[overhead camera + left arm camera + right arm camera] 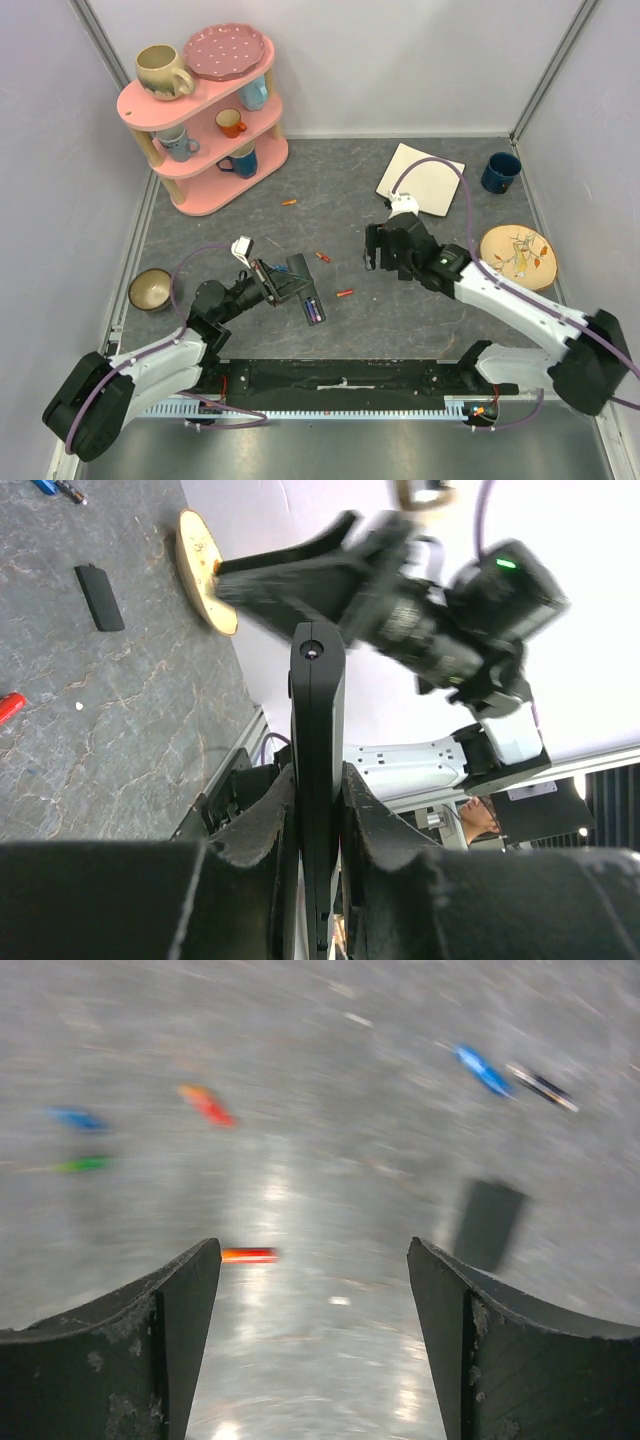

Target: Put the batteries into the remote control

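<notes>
My left gripper is shut on the black remote control and holds it above the table. A purple and a blue battery sit in its recess. In the left wrist view the remote stands edge-on between my fingers. My right gripper is open and empty above the table to the right of the remote. Its view is blurred, with a red-orange battery near the left finger. Loose batteries lie on the table: orange, red, red-orange.
A black flat cover lies on the table and also shows in the left wrist view. A pink shelf with mugs stands back left. A bowl, a white board, a blue mug and a wooden plate sit around.
</notes>
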Action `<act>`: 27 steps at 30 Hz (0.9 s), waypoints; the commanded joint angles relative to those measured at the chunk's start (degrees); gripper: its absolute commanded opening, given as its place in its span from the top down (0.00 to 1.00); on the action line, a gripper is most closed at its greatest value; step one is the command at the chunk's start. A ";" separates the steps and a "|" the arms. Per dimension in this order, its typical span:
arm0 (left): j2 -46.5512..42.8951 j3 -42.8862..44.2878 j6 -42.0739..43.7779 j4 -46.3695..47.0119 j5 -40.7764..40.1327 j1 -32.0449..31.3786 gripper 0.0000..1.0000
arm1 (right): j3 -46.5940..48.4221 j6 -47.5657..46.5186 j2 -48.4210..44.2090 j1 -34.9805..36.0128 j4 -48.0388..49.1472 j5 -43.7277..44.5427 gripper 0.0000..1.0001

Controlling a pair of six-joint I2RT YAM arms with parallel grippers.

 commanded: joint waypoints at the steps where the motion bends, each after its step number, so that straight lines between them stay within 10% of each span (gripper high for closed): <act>1: -3.20 -1.51 2.86 -0.54 -0.21 -0.30 0.98 | -3.36 -1.30 6.98 -4.18 -9.69 17.74 0.16; 27: -11.91 -2.92 4.45 -8.11 -0.56 -0.21 0.98 | -0.20 -4.64 26.76 -16.14 -2.30 2.71 0.27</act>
